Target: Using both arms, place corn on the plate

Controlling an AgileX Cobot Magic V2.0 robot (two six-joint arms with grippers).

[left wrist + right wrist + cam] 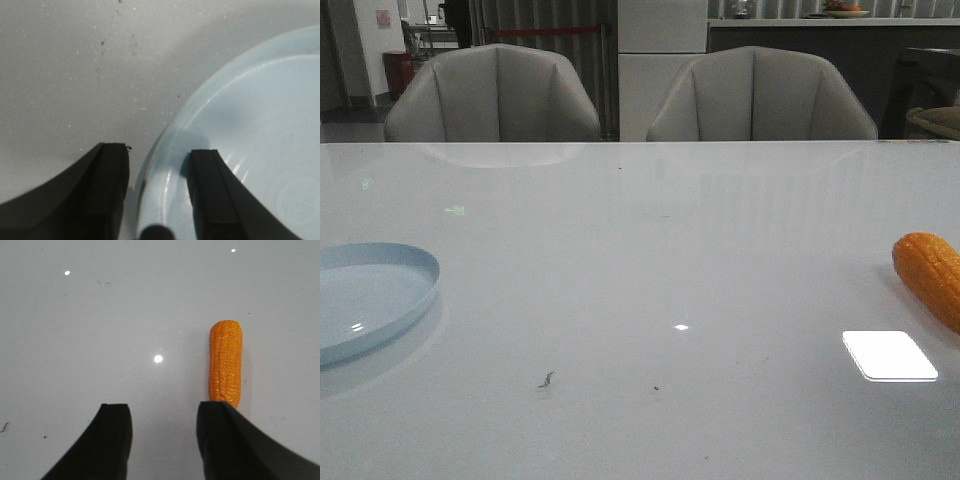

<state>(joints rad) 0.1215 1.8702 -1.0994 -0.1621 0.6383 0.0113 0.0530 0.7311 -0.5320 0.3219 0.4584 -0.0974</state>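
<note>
While both grippers, left (157,192) straddling the plate (250,130) rim and right (162,440), hang spread and empty, I log risks: corn (226,362) off-line beside one right finger, rolling if nudged; plate skidding.

Dim, cool overhead light; the glossy table (640,260) throws back a bright rectangular glare at four o'clock. Left wrist view is soft and grainy; both pairs of fingers (112,440) blur to black

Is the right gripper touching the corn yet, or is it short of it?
Short of it. In the right wrist view the open right gripper has one finger overlapping the corn at its near end, but the gripper is still well above it.
</note>
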